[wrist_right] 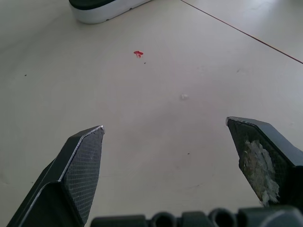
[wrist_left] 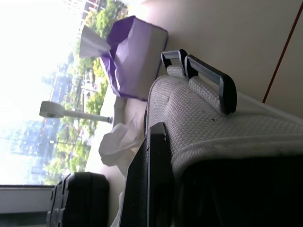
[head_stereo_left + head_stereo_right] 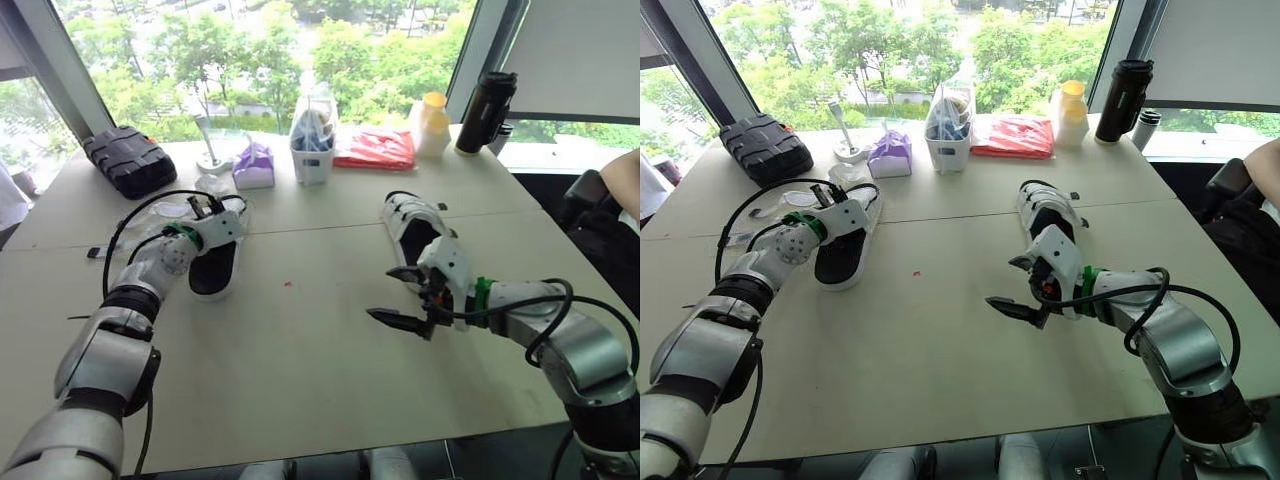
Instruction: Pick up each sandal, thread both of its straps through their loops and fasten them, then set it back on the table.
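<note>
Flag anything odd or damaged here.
White fuzzy residue sticks to one pad of the open right gripper; it looks dirty or worn. A small red speck marks the table. Nothing else stands out.

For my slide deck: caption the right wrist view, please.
Right gripper, fingers open, hovers over the table near a sandal.
</note>
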Motion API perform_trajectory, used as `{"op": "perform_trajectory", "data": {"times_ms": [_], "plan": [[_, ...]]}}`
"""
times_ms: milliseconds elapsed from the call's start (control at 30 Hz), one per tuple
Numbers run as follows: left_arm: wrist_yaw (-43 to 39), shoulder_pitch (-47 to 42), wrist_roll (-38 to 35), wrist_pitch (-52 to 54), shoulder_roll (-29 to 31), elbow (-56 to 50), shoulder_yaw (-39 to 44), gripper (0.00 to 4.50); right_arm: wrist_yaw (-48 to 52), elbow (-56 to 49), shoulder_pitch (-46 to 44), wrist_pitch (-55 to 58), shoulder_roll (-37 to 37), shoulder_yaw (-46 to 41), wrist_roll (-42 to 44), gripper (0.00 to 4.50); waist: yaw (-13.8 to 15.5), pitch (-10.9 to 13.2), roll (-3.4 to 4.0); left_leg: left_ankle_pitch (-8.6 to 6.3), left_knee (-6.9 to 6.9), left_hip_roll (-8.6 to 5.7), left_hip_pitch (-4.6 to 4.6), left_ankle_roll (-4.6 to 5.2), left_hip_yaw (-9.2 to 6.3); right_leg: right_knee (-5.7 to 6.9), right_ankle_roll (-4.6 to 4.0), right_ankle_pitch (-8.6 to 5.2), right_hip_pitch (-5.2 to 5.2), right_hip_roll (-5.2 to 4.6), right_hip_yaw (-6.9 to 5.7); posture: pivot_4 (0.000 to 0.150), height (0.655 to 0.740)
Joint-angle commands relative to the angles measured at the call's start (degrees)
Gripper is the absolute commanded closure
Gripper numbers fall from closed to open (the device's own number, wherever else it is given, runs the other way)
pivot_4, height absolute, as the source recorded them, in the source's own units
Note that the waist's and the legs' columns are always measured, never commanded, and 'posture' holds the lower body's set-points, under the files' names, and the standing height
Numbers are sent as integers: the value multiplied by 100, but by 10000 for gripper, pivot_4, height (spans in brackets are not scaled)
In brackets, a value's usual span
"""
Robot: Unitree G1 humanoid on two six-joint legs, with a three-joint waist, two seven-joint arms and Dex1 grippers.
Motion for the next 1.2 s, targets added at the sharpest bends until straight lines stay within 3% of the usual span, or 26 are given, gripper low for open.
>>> {"op": "perform_trajectory", "data": {"times_ms": [33,67,133,267,433,667,1200], "plan": [[-1118,294,-927,-1623,191,-1161,-73,44675,152,223,-207,-300,-268,-191,-24,0,12,0,-1,5,10,-1,-24,-9,-3,0,7,5,-18,0,0,1500,7400],[-1723,454,-1328,-2016,216,-1445,-190,44675,197,324,-243,-367,-333,-203,-48,0,12,0,-1,11,19,-2,-59,-20,0,0,12,14,-53,-2,3,1500,7400],[-2249,583,-1446,-2788,439,-1784,-502,44675,292,543,-334,-513,-472,-216,-70,0,27,0,0,13,20,-1,-73,-22,2,-6,10,19,-65,-19,6,1500,7400],[-2937,563,-2043,-3946,551,-1799,-966,44675,416,909,-441,-799,-673,-221,-151,0,13,0,0,11,19,-11,-72,-17,9,-14,12,20,-60,-21,7,1500,7400],[-3348,356,-2116,-4923,548,-1374,-1455,44675,445,1007,-412,-938,-769,-253,-179,0,-27,0,0,-4,19,-9,-66,10,11,-10,13,20,-57,-7,8,1500,7400],[-3080,161,-1638,-6063,355,-911,-1861,44675,378,844,-240,-918,-787,-309,-152,0,-18,-1,0,-4,21,-10,-65,12,12,-10,13,21,-54,-5,8,1500,7400],[-2202,459,-643,-6098,452,-1399,-1972,44675,282,711,-185,-942,-685,-162,-170,0,-16,-1,-1,-3,24,-10,-61,12,12,-8,15,21,-49,-3,8,1500,7400]]}}
